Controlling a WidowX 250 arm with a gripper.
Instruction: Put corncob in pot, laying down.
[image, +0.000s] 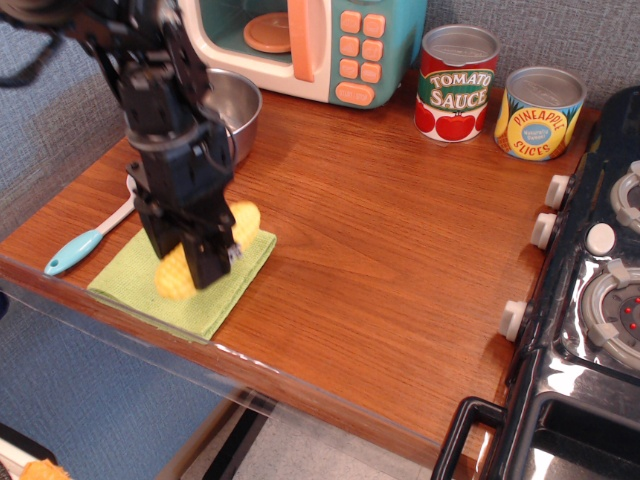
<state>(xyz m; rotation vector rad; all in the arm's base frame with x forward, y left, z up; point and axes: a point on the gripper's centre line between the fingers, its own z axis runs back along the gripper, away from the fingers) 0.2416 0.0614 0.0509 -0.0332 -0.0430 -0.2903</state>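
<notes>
Green cloth: at the near left corner of the wooden table, flat, one corner close to the front edge.
Corncob: yellow, above the cloth, slanting from near-left to far-right; both ends show, the middle is hidden by the gripper. Whether it touches the cloth cannot be told.
Gripper: black, pointing straight down over the cloth, fingers clenched across the middle of the corncob.
Arm: black, rising from the gripper toward the far left, hiding part of the pot.
Spoon: teal handle, just left of the cloth.
Pot: shiny steel, behind the cloth.
Toy microwave: behind the pot, to its right.
Tomato sauce can, pineapple slices can: far right of the cloth, by the wall.
Stove: black, at the table's right edge.
</notes>
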